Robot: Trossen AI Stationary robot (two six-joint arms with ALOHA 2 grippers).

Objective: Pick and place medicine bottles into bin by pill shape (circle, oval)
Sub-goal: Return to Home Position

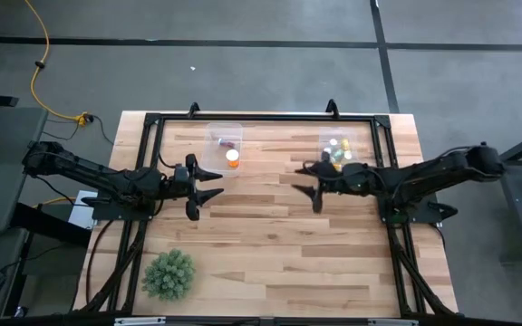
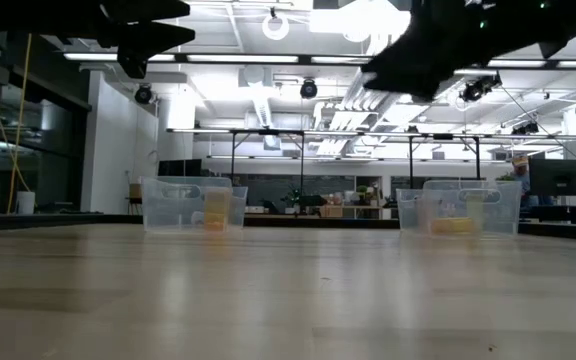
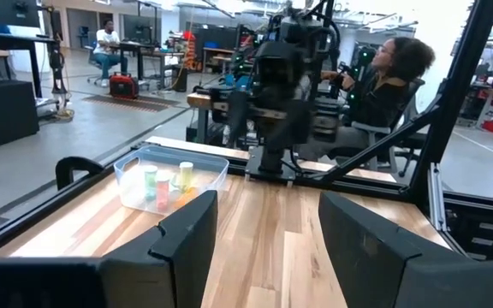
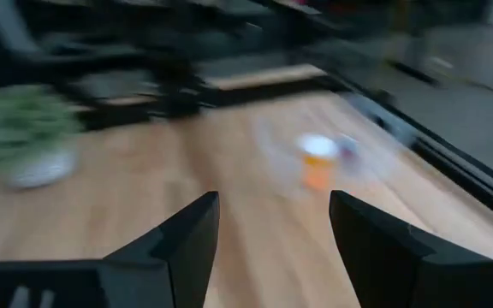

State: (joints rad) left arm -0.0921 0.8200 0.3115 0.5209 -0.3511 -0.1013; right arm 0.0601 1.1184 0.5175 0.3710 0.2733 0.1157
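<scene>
Left claw point(image 1: 214, 183), right claw point(image 1: 303, 179) spread, facing each other above counter point(image 1: 270, 244) middle; bottles point(image 1: 232, 158) in bins point(image 1: 214, 134) at counter's far edge.

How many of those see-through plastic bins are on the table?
2. The left bin stands on the left half of the table, the right bin on its right half, both near the same edge. None seems hidden.

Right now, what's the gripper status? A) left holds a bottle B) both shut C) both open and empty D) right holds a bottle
C: in their own wrist views, the left gripper and the right gripper are each spread wide, with nothing held between them.
</scene>
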